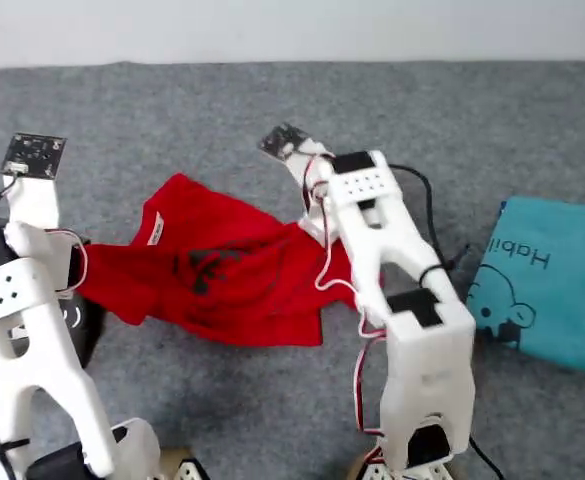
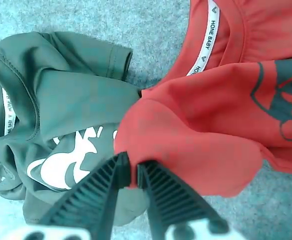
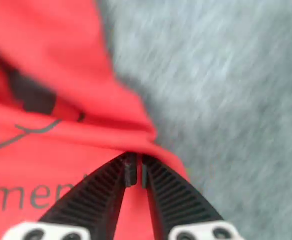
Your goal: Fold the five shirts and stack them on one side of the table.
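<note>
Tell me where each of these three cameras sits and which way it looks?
High view: fixed above the table, looking down; shows the left arm, the right arm, the red shirt between them and a teal shirt.
Left wrist view: rides on the left arm, looking along the left gripper, which pinches the red shirt beside a dark green shirt.
Right wrist view: rides on the right arm, looking past the right gripper, shut on the red shirt.
Shared: all three show the red shirt.

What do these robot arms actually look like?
The left arm and right arm are white plastic shells dotted with holes, with black motor blocks and thin red, white and black wires. The left gripper and right gripper have black ribbed fingers.
</note>
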Action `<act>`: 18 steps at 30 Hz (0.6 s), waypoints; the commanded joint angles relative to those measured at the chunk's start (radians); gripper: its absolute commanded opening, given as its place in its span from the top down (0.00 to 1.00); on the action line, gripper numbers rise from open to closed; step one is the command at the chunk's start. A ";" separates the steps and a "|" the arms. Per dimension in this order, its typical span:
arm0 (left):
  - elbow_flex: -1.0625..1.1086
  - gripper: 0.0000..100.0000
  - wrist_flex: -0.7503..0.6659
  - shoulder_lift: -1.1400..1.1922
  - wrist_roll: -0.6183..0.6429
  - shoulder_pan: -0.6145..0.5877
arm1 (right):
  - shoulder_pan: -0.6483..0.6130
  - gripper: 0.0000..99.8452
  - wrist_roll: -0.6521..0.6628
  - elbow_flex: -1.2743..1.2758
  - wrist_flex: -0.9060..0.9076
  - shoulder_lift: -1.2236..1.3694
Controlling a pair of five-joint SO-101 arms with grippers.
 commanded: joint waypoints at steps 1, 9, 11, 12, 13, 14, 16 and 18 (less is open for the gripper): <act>-0.033 1.00 -0.015 0.000 0.011 -0.006 | -0.005 0.97 0.005 -0.245 0.157 0.033; -0.033 1.00 0.000 0.000 0.011 -0.003 | -0.022 0.97 0.000 -0.526 0.572 0.033; -0.033 1.00 -0.003 0.000 0.011 -0.002 | -0.021 0.97 -0.035 -0.523 0.570 0.001; -0.033 1.00 -0.005 0.000 0.011 -0.002 | -0.022 0.97 -0.048 -0.508 0.570 -0.025; -0.033 1.00 -0.005 0.000 0.011 -0.002 | -0.033 0.97 -0.052 -0.482 0.570 -0.048; -0.035 1.00 -0.005 0.000 0.011 -0.002 | -0.050 0.97 -0.052 -0.450 0.572 -0.074; -0.035 1.00 -0.005 0.000 0.011 -0.003 | -0.076 0.97 -0.052 -0.353 0.572 -0.142; -0.033 1.00 -0.005 0.000 0.011 -0.005 | -0.105 0.97 -0.054 -0.242 0.570 -0.217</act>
